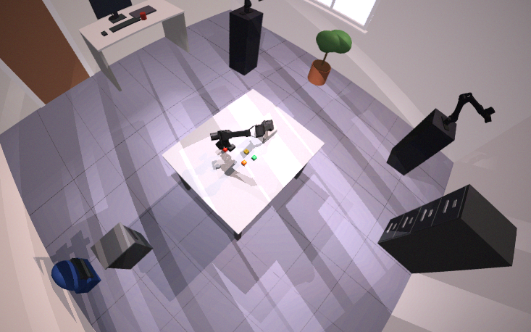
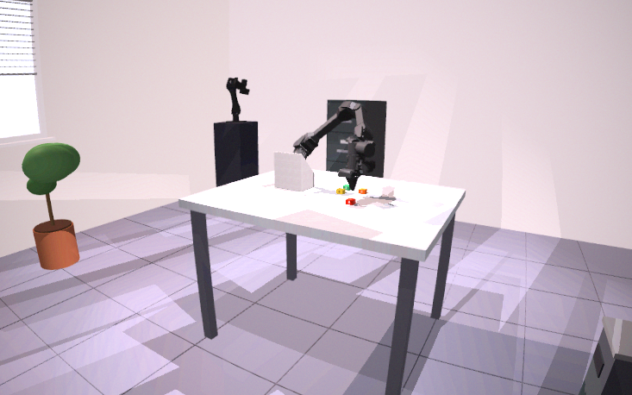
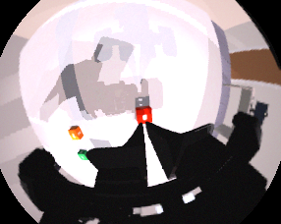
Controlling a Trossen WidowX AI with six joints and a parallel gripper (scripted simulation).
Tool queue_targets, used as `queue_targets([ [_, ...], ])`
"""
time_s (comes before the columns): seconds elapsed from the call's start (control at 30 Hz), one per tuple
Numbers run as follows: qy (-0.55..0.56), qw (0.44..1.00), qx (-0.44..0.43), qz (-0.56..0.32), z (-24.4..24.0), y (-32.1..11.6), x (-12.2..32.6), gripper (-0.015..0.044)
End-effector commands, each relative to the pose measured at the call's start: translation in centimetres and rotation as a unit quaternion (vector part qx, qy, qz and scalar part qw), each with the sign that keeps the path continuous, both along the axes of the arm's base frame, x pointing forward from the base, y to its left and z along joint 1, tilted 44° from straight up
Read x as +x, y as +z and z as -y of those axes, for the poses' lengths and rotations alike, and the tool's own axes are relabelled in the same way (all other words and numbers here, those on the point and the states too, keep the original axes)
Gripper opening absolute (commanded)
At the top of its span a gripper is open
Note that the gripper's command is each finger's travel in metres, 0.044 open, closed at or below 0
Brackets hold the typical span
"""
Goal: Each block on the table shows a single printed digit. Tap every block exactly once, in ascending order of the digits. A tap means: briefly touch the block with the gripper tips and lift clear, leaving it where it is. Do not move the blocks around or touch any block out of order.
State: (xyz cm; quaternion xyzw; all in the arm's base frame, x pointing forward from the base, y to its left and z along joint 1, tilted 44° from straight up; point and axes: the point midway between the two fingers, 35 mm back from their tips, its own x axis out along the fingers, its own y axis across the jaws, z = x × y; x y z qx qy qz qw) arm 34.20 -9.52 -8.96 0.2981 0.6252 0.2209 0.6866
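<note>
My gripper [image 2: 353,188] [image 3: 143,124] is shut and empty, its tips pointing down a little above the red block [image 1: 224,149] [image 2: 350,201] [image 3: 143,115]. In the wrist view that block is just beyond the tips; its pale mark is too small to read. The orange block [image 1: 243,162] [image 2: 362,191] [image 3: 76,133] and the green block [image 1: 254,157] [image 2: 346,187] [image 3: 83,154] lie to the left in the wrist view. The yellow block [image 1: 246,151] [image 2: 341,191] is hidden there by the gripper. I cannot read any digit. All the blocks rest apart on the white table [image 1: 238,206] [image 2: 259,206].
A white slope-sided box [image 2: 288,171] stands on the table beside the arm's base. The arm [image 1: 238,133] [image 2: 330,126] reaches over the table from there. Arm shadows fall around the red block. The table's edge [image 2: 308,228] is beyond the red block from the base.
</note>
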Motion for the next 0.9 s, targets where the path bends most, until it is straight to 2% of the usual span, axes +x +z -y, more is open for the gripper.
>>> queue_targets([
  [0.0, -0.007, 1.0, 0.002, -0.001, -0.7, -1.1, 0.0, 0.002],
  [0.87, -0.007, 1.0, 0.003, -0.001, -2.8, -3.3, 0.3, 0.002],
])
